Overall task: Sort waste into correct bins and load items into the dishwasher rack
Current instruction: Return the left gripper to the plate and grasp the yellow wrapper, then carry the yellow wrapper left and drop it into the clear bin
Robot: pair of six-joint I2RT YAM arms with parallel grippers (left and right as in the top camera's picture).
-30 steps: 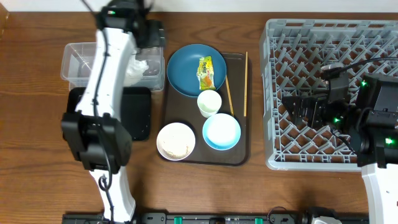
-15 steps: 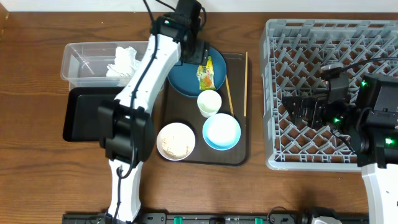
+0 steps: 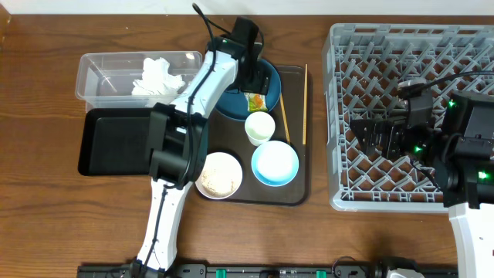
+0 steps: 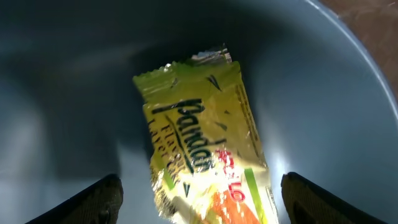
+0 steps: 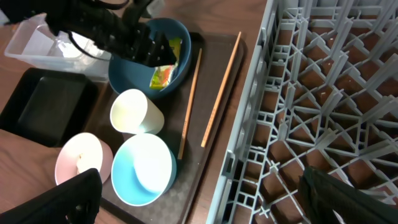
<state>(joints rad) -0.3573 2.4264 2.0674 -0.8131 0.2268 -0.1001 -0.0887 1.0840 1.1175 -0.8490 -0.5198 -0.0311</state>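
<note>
My left gripper [image 4: 202, 206] hangs open low over the dark blue plate [image 3: 229, 96], its fingers either side of the yellow-orange-green snack wrapper [image 4: 199, 140] without touching it. Crumpled tissue [image 3: 158, 77] lies in the clear tub [image 3: 96, 66], with the black tray [image 3: 116, 140] just in front of it. A white cup [image 3: 260, 127], a light blue bowl [image 3: 275, 164] and a white bowl [image 3: 218, 175] holding rice stand on the brown tray. Two chopsticks [image 3: 284, 120] lie beside them. My right gripper [image 5: 205, 199] stays open above the grey rack [image 3: 409, 116], holding nothing.
The brown serving tray [image 3: 297, 193] sits between the bins and the rack. The left arm [image 3: 201, 85] stretches diagonally over the tub's corner and the plate. Bare wooden table [image 3: 46, 201] lies at the front left.
My left arm has swung right from above the clear tub to above the blue plate, leaving the tissue in the tub. The right arm has not moved.
</note>
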